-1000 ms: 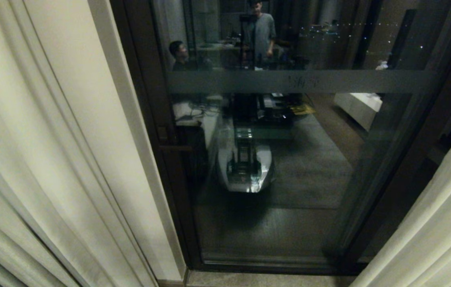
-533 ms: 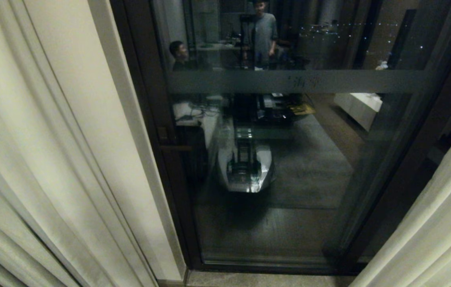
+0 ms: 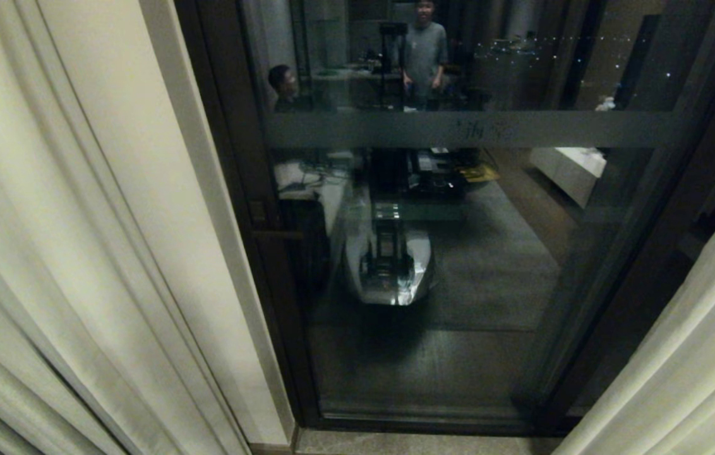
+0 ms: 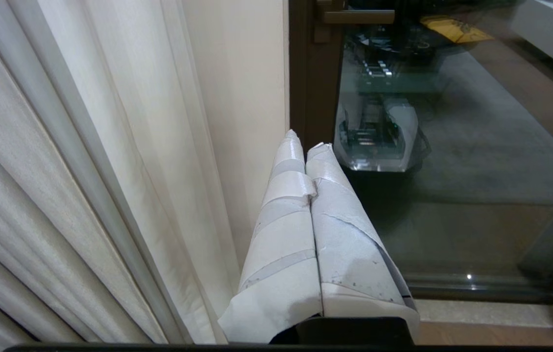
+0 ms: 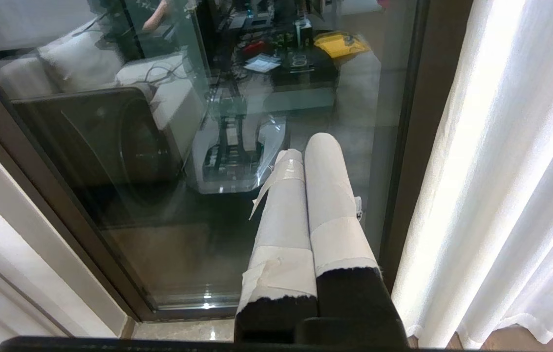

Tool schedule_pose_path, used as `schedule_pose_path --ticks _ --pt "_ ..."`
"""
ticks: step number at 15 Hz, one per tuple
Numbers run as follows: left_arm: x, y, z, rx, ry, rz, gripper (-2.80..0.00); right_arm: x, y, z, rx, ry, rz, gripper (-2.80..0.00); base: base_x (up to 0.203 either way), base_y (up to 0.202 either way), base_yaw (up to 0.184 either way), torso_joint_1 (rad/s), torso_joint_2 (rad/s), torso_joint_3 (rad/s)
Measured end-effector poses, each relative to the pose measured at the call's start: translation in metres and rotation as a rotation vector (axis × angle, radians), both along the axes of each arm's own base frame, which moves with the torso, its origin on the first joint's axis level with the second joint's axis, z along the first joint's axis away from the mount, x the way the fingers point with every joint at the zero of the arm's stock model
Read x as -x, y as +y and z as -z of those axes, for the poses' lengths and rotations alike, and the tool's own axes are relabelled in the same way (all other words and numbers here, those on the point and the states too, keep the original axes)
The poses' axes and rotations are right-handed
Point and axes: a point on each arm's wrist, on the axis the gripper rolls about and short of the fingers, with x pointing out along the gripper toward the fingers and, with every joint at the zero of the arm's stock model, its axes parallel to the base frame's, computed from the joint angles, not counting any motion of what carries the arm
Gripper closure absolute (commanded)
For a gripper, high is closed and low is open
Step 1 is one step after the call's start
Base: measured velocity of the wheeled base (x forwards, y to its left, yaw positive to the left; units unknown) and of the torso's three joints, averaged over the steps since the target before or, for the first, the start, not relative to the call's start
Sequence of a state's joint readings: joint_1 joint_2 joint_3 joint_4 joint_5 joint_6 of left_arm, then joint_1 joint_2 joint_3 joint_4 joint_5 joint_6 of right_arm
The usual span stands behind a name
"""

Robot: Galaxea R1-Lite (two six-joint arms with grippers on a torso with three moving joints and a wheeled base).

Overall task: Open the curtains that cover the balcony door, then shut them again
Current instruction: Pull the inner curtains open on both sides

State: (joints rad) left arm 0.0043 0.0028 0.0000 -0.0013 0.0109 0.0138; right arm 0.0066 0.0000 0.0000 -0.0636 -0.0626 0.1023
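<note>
The curtains stand drawn apart: one cream pleated panel [image 3: 48, 253] hangs at the left and another [image 3: 686, 354] at the lower right. Between them the balcony door [image 3: 458, 265] shows its dark frame, bare glass and a frosted band [image 3: 477, 129]. Neither arm is in the head view. My left gripper [image 4: 305, 139] is shut and empty, its taped white fingers pressed together, beside the left curtain [image 4: 86, 171] and a strip of cream wall [image 4: 242, 98]. My right gripper [image 5: 308, 145] is also shut and empty, in front of the glass, close to the right curtain [image 5: 511, 186].
The glass mirrors my own base [image 3: 389, 265] and the room behind: a standing person [image 3: 424, 54], a seated person [image 3: 285, 85], a cluttered table. A door handle [image 3: 275, 234] sits on the left frame. A pale stone sill [image 3: 420, 443] runs below the door.
The standing person reflected in the glass has shifted slightly to the right. The curtains and both arms have not moved.
</note>
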Motion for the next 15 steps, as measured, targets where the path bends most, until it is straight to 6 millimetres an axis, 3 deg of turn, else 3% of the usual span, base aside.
schedule_pose_path --ticks 15 --pt "0.0 0.0 0.0 0.001 0.0 0.0 0.0 0.0 0.0 0.0 -0.001 0.0 0.0 0.0 0.0 0.0 0.0 0.0 0.0 0.0"
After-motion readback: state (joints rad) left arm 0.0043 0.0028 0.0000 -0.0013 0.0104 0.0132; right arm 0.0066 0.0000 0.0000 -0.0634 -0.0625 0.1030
